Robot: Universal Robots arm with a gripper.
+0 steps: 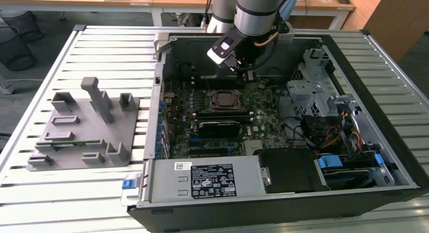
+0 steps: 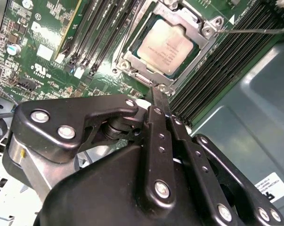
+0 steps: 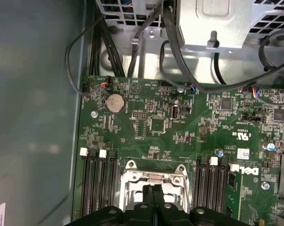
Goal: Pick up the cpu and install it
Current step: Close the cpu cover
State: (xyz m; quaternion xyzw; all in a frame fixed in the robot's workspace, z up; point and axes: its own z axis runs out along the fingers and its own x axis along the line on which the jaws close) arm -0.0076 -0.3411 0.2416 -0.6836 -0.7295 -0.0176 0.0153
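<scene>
Just beyond the fingertips (image 2: 157,101), untouched: cpu (image 2: 164,47), flat in socket frame (image 2: 132,59). Square, no long axis; metal lid faces gripper (image 2: 159,92). Fingers pressed together, empty.

- Arm (image 1: 258,9): smooth silver-grey tube with a black ring at the joint, seen in the exterior view.
- Wrist block (image 1: 223,51): a white-edged black box, with a tan cable (image 1: 270,38) looped beside it.
- Jaws: matte black flat link bars in both wrist views, dotted with silver screws (image 2: 161,189).
- Housing (image 2: 94,197): rounded, glossy black, over a grey metal bracket (image 2: 24,160) bearing a small yellow mark.
</scene>
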